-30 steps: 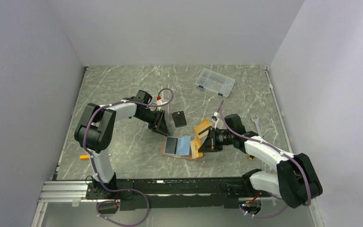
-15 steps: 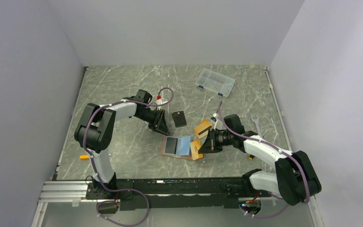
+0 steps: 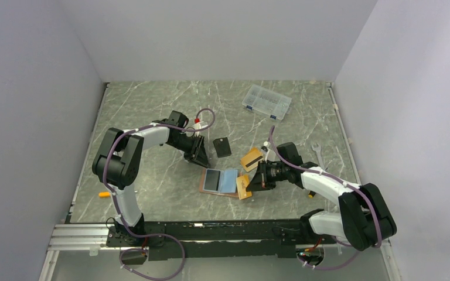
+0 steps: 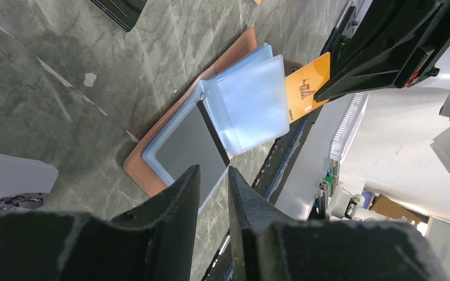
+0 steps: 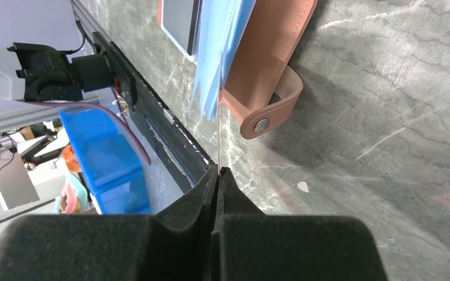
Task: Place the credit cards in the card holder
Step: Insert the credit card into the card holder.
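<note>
The tan leather card holder (image 3: pixel 208 186) lies open mid-table, its blue-grey pockets (image 3: pixel 228 181) fanned up. My right gripper (image 3: pixel 252 183) is shut on an orange-gold credit card (image 3: pixel 243 188) at the holder's right edge. In the right wrist view that card (image 5: pixel 218 140) shows edge-on, running from the gripper (image 5: pixel 218 171) up against the blue pockets (image 5: pixel 217 47), beside the snap tab (image 5: pixel 262 124). Another orange card with a black stripe (image 3: pixel 251 158) lies flat behind. My left gripper (image 3: pixel 198 153) hangs just beyond the holder's far-left corner, narrowly open and holding nothing (image 4: pixel 214 171).
A small black rectangle (image 3: pixel 222 147) lies behind the holder. At the back right sits a clear compartment box (image 3: pixel 265 102). A wrench (image 3: pixel 319 153) lies to the right and a small orange item (image 3: pixel 104 194) near the left arm's base.
My right gripper has nudged the held card slightly down and in toward the blue pockets. The left arm has stayed where it was.
</note>
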